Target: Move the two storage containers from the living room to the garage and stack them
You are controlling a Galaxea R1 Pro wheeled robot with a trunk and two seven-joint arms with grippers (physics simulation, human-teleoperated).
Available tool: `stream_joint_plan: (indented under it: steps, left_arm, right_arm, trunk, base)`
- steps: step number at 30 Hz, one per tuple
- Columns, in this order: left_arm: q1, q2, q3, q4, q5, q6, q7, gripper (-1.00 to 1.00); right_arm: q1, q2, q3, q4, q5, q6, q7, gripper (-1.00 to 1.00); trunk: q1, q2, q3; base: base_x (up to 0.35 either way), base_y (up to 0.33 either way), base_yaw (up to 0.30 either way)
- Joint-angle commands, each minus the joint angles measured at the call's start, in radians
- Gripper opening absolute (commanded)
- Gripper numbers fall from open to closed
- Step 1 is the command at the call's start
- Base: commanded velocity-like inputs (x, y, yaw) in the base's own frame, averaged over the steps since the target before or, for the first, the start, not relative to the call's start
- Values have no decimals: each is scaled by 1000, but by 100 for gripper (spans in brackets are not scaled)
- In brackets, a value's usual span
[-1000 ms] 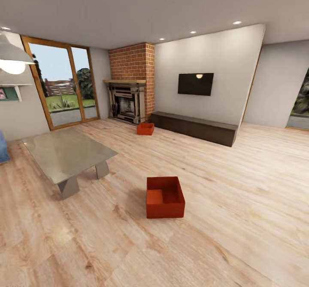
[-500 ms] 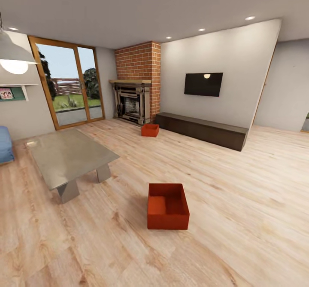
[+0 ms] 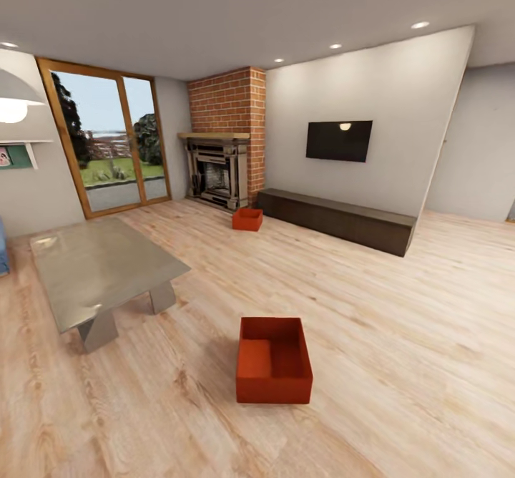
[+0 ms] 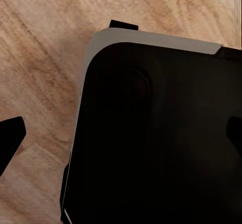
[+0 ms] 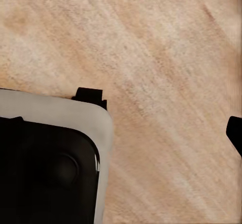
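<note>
- Near the red-brick fireplace [image 3: 227, 138], at the end of the long dark bench [image 3: 336, 219], the farther orange-red open-topped container [image 3: 247, 219] sat on the light wood-plank floor [image 3: 400, 363].
- Well short of the fireplace, the nearer orange-red container [image 3: 273, 359] lay to the right of the grey low table [image 3: 96, 267], straight ahead of me.
- Its long axis ran roughly away from me.
- I judged neither arm clearly nearer; both wrist views looked down at planks and my dark base.
- I could not tell whether either gripper was parted or clenched.
</note>
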Motion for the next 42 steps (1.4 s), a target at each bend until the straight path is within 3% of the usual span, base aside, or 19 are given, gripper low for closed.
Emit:
stream_joint_plan:
  steps: [1,14,30,42]
  left_arm:
    - [0,0,0,-1,6,-2,0,100]
    - [0,-1,0,-1,6,-2,-1,100]
    - [0,0,0,-1,6,-8,-1,100]
    - [0,0,0,-2,5,-9,-1,100]
  right_arm:
    - [-1,0,8,3,-10,-5,5,100]
    - [-1,2,7,3,-12,-5,5,100]
    - [-1,2,5,3,-13,-5,5,100]
    - [-1,-1,2,3,-18,-5,5,100]
  trunk:
    - [1,0,-1]
    - [1,0,-1]
    - [1,0,-1]
    - [1,0,-1]
  base:
    - [305,-121,0]
    - [304,-127,4]
    - [299,-155,225]
    - [285,-159,19]
